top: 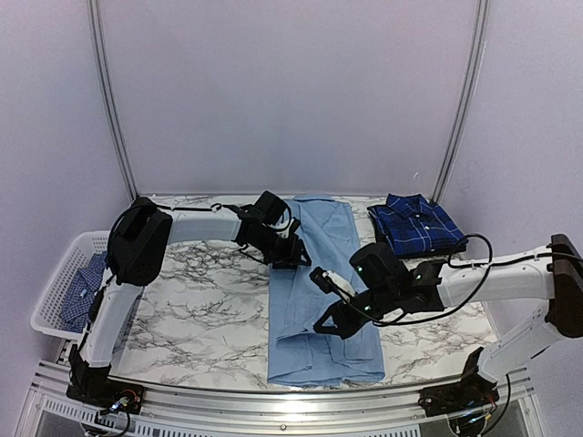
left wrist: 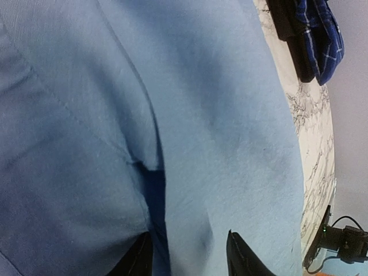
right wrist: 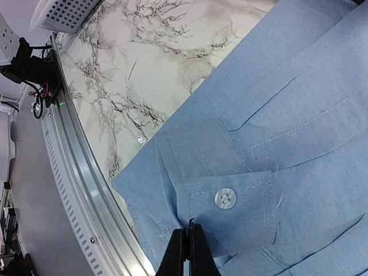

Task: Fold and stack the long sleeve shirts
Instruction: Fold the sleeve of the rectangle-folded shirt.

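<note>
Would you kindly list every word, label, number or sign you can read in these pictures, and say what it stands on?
None: no text can be read in any view.
The light blue shirt, its button, the plaid shirt, the basket and the marble table show no print, tag or label.

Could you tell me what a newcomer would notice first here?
The light blue shirt lies as a long strip down the middle of the marble table, the left gripper at its far left edge, jaws apart, the right gripper over its near half, jaws shut. A folded navy plaid shirt sits far right; a white basket stands at the left edge.
</note>
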Action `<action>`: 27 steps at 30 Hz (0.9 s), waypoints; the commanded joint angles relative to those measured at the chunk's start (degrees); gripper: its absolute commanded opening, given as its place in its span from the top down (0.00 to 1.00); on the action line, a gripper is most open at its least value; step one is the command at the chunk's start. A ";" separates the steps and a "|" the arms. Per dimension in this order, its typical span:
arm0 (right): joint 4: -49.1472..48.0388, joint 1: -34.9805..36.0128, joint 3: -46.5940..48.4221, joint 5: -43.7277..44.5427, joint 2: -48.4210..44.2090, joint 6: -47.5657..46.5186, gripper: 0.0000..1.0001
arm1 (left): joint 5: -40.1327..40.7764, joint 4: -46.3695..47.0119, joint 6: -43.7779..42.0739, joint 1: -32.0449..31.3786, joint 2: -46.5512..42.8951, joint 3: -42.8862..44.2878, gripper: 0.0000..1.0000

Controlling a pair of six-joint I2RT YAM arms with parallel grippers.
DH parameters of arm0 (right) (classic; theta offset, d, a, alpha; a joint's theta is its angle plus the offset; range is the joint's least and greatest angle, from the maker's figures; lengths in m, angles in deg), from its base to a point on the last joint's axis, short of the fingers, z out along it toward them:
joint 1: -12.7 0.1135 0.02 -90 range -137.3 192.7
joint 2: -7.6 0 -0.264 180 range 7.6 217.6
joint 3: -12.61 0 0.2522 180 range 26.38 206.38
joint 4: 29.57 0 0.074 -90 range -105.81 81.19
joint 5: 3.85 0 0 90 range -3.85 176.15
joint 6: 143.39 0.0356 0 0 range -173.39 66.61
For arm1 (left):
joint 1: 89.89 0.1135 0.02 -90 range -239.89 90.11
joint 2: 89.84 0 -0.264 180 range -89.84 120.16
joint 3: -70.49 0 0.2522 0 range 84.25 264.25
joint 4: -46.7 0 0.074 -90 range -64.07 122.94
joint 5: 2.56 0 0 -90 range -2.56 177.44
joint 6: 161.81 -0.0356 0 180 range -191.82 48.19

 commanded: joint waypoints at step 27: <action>0.65 0.07 -0.87 1.28 -1.74 0.24 1.00 | 0.78 3.66 1.85 0.01 -7.93 -1.16 1.00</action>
